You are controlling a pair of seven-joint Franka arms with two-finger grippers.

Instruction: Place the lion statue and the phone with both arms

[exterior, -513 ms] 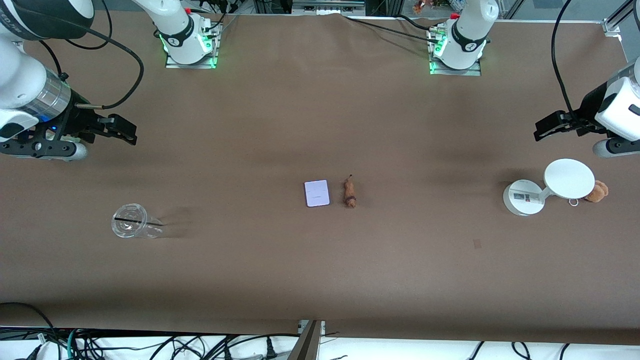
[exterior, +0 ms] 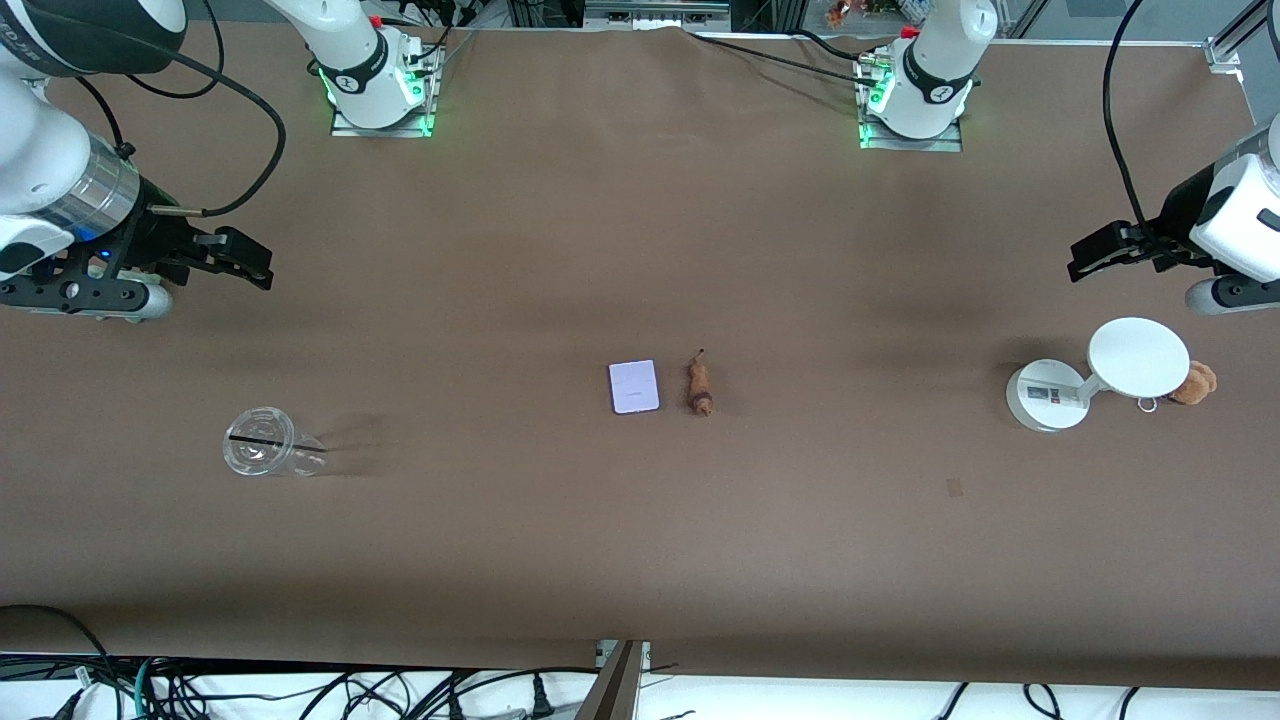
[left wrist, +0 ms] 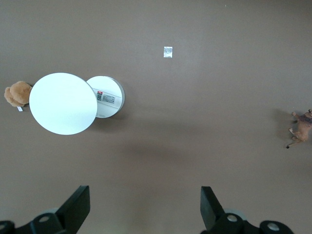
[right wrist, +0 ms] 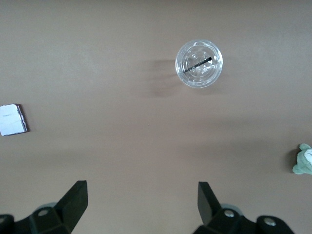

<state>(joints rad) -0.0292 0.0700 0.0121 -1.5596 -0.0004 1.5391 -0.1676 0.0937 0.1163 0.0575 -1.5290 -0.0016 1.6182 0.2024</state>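
Observation:
The phone [exterior: 634, 386], a small pale lavender rectangle, lies flat at the middle of the table; it also shows at the edge of the right wrist view [right wrist: 12, 120]. The lion statue [exterior: 699, 385], a tiny orange-brown figurine with a darker end, lies right beside it toward the left arm's end; it shows at the edge of the left wrist view [left wrist: 301, 128]. My right gripper [exterior: 250, 262] is open and empty, up in the air at the right arm's end of the table. My left gripper [exterior: 1095, 252] is open and empty, up over the table near the white stand.
A clear plastic cup [exterior: 265, 455] with a black straw stands toward the right arm's end. A white round-based stand with a disc top [exterior: 1100, 372] and a fuzzy orange-brown plush [exterior: 1194, 383] sit at the left arm's end. A grey-green plush [right wrist: 304, 159] shows in the right wrist view.
The right arm has shifted very slightly. The left arm, the phone and the lion statue have not moved.

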